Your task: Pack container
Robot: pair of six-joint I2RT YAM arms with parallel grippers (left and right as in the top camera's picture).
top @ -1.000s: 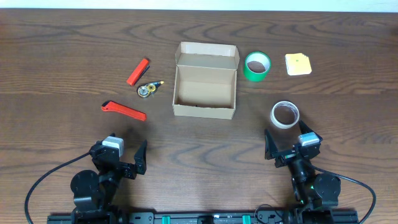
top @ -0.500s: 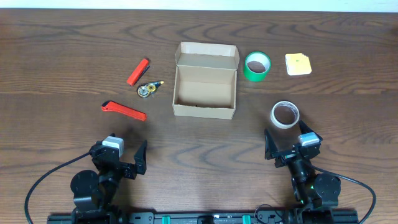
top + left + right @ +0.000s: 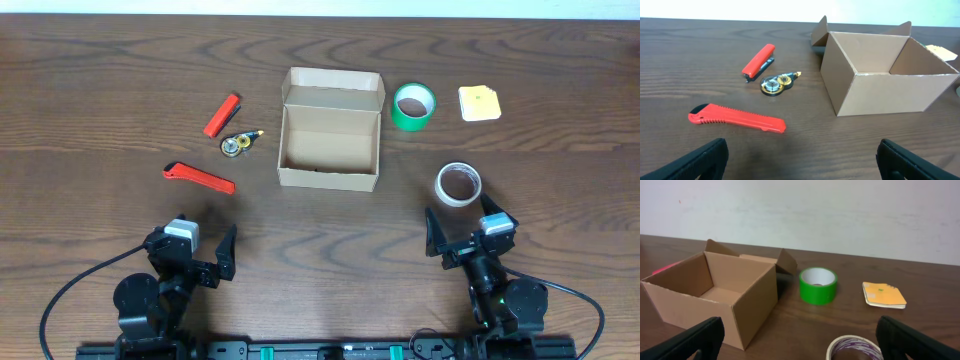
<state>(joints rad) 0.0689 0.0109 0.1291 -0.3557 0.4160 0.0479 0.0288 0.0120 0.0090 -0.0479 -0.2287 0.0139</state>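
— State of the left fingers (image 3: 705, 159)?
— Spread wide, gripping nothing, low at the lower left of the overhead frame, well above the wooden surface (image 3: 100, 80).
— And the right fingers (image 3: 695, 340)?
— Equally wide, gripping nothing, at the lower right of the overhead frame.
— Nearest to those?
— A whitish tape roll (image 3: 458, 184), lying flat just above them in the frame, apart from the tips.
— Nearest to the left pair?
— A red box cutter (image 3: 200, 178), lying slantwise, up and slightly right. Further up, a small round tape dispenser (image 3: 236, 144), then a small red tool (image 3: 222, 114), tilted, near the dispenser but not touching.
— Whereabouts of the container (image 3: 328, 180)?
— Centre of the frame, slightly above the middle, between the red things on the left and the rolls on the right. Upright, open on top, with flap lid (image 3: 333, 90) folded back toward the upper edge and bare cardboard floor on show.
— To its right?
— A green tape roll (image 3: 413, 105), lying flat just beside the upper right corner, not touching. Farther right, a yellow pad (image 3: 479, 103), well apart from the box.
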